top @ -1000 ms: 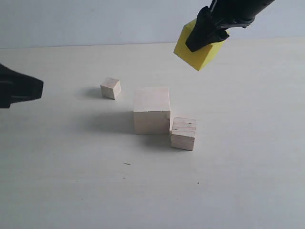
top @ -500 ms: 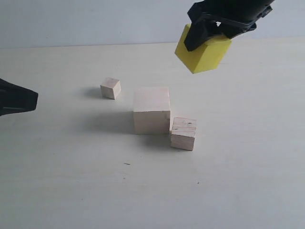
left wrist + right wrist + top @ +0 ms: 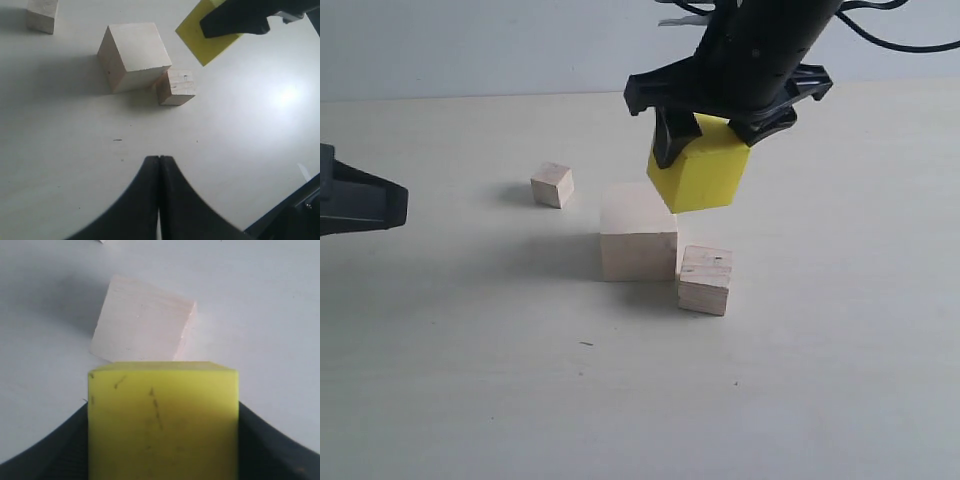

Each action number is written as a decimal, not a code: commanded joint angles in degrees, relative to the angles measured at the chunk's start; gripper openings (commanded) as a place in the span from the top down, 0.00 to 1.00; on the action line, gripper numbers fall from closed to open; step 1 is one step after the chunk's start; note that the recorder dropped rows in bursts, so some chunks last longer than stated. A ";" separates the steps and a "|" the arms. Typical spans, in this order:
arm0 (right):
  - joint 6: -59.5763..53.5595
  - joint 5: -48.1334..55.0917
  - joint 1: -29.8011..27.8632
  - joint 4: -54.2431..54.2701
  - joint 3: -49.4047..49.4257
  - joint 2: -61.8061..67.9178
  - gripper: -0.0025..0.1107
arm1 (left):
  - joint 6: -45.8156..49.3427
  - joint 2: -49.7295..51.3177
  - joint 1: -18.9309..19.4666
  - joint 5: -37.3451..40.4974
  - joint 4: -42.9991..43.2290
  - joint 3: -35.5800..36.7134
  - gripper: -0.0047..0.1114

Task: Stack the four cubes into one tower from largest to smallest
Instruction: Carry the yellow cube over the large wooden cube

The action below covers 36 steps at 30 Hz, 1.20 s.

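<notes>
My right gripper is shut on the bright yellow cube and holds it in the air, just above and to the right of the large pale wood cube. In the right wrist view the yellow cube fills the space between the fingers, with the large cube below it. The medium wood cube, marked with dark specks, rests against the large cube's front right corner. Apart at the back left sits the small wood cube. My left gripper hangs shut and empty over bare table at the left.
The pale tabletop stretches wide in front of the cubes, with a few small dark specks on it. A light wall runs behind the table's far edge. The left arm juts in from the left side.
My right gripper has carried the yellow cube down and to the left, from high at the back right to just over the large cube. The left gripper has barely shifted.
</notes>
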 commanded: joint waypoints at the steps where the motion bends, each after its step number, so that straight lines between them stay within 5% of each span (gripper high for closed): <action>1: 0.36 -0.86 0.33 4.27 -0.60 -0.14 0.98 | 0.04 -0.36 0.15 -2.06 -0.50 0.12 0.96; 9: 6.05 -1.87 1.08 3.56 -2.53 0.37 0.98 | 4.95 -0.36 0.15 -1.18 0.20 0.12 0.96; 17: 18.11 3.31 8.02 -7.84 -14.63 5.13 0.98 | 7.79 -0.36 0.15 -0.79 1.41 0.12 0.96; 23: 19.66 11.06 8.02 -7.92 -21.76 12.25 0.98 | 7.79 -0.36 0.15 2.22 1.79 0.12 0.96; 36: 28.34 11.22 8.02 -13.53 -26.63 18.61 0.98 | 8.83 -0.36 0.15 5.93 1.79 0.12 0.96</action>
